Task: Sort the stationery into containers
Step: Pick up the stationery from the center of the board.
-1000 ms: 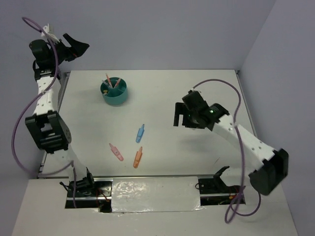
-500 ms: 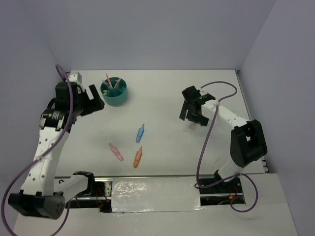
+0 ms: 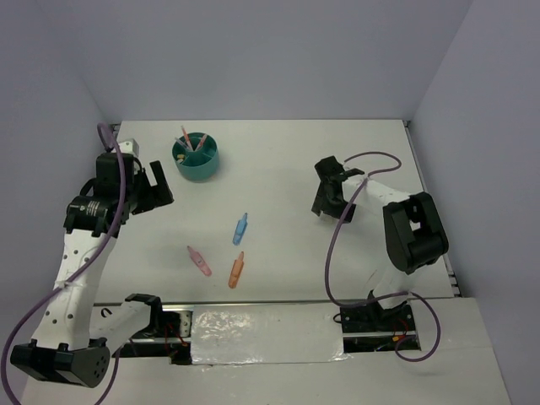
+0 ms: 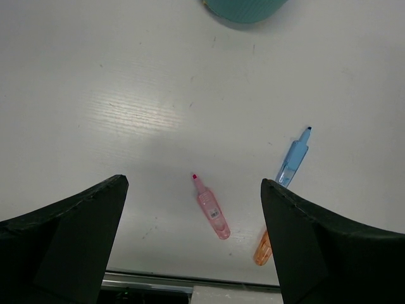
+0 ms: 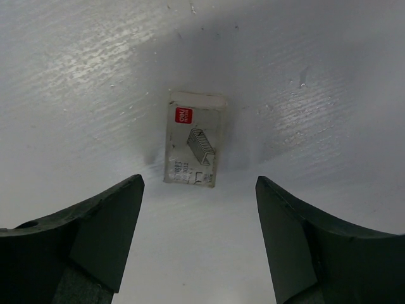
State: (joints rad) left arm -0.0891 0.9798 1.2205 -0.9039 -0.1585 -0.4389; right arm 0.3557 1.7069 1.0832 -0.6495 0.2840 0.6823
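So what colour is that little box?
The box is white with a small red logo, clearest in the right wrist view.

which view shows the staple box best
Right wrist view: the staple box lies flat, label up, before the open right gripper. From the top that gripper hides it; the left wrist view misses it.

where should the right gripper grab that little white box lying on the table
Across its narrow width, pads on the two long edges, coming straight down from above. The box lies flat, its long edges facing the fingers of the open right gripper.
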